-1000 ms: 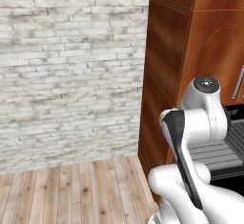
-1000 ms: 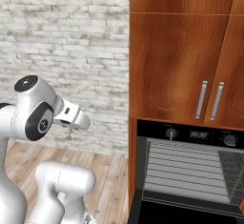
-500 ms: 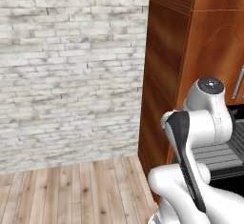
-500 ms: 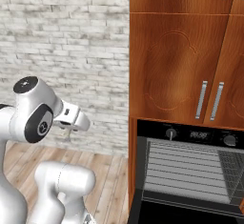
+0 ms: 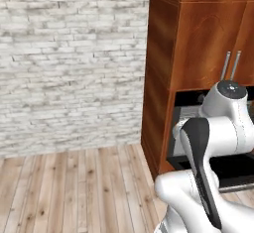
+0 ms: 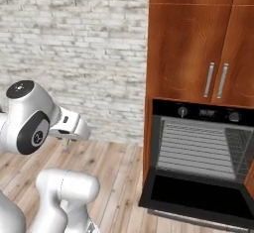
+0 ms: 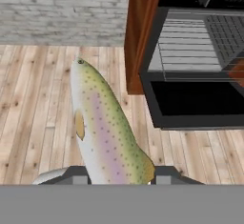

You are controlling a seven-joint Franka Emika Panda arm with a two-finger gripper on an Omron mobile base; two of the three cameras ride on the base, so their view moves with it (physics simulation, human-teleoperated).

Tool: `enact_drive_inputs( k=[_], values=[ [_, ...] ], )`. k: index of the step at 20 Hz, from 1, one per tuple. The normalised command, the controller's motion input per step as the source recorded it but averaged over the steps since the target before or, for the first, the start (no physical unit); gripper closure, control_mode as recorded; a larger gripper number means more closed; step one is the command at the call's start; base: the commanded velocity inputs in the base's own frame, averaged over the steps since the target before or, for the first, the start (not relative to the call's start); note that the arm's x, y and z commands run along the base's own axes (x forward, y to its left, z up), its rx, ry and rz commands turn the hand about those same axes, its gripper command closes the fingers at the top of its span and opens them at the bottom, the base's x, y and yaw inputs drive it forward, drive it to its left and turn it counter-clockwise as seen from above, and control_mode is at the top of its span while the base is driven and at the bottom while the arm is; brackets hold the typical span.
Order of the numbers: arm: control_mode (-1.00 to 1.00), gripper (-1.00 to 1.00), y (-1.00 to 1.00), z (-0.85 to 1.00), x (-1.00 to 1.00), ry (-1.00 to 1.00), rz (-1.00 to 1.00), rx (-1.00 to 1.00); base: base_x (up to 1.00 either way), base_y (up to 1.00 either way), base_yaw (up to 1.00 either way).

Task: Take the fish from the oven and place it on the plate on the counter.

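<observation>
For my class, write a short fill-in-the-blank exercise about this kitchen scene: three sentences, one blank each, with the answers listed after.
1. The hand is shut on the ____.
2. The door of the oven hangs ____.
3. In the hand view, the fish hangs over a ____ plank floor.

Missing words: fish; open; wooden

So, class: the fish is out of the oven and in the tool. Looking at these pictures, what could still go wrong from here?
1. The fish is held around its middle, between the tool tips, and most of its length sticks out unsupported. A wide swing might let it pivot or slip.
2. The oven door hangs open beside the arm, so a turning base could catch it.
3. The wooden floor lies below the fish, so a drop would land there.
</observation>
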Motion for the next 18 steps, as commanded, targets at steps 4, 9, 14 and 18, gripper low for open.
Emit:
enact_drive_inputs(
  k=[4,9,14,18],
  values=[
    [1.0,1.0,0.0,0.0,0.0,0.0,0.0,0.0,-0.97,-0.3,0.01],
    [1.0,1.0,0.0,0.0,0.0,0.0,0.0,0.0,-0.31,-0.89,0.0],
    [1.0,1.0,0.0,0.0,0.0,0.0,0.0,0.0,0.39,-1.0,0.0],
    [1.0,1.0,0.0,0.0,0.0,0.0,0.0,0.0,0.43,-1.0,0.04]
  ],
)
